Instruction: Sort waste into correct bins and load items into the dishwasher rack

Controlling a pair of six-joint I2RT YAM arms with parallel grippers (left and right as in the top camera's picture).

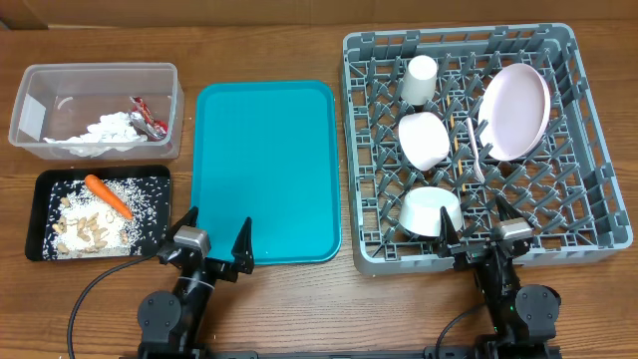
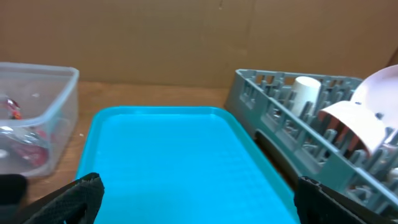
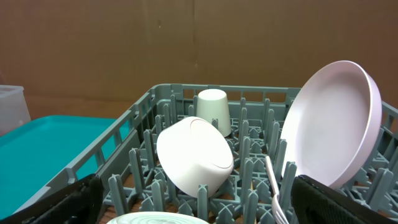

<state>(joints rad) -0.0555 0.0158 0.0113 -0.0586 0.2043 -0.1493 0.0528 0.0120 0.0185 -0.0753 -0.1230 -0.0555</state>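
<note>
The grey dishwasher rack (image 1: 588, 224) holds a pale-pink plate (image 1: 515, 110), two white bowls (image 1: 424, 138) (image 1: 431, 210), a small white cup (image 1: 420, 80) and a white fork (image 1: 477, 150). In the clear tub (image 1: 95, 75) lie a red wrapper (image 1: 148, 116) and a crumpled napkin (image 1: 110, 130). The black tray (image 1: 45, 184) carries a carrot (image 1: 108, 195) and beige scraps with rice (image 1: 90, 231). My left gripper (image 1: 215, 239) stands open and empty at the teal tray's near edge. My right gripper (image 1: 480, 227) stands open and empty at the rack's near wall. From the right wrist, a tilted bowl (image 3: 194, 155) and the plate (image 3: 329, 124) show.
A bare teal serving tray (image 1: 264, 170) lies between the bins and the rack. Brown cardboard closes off the far side of the wooden table. Cables trail from both grippers at the front edge.
</note>
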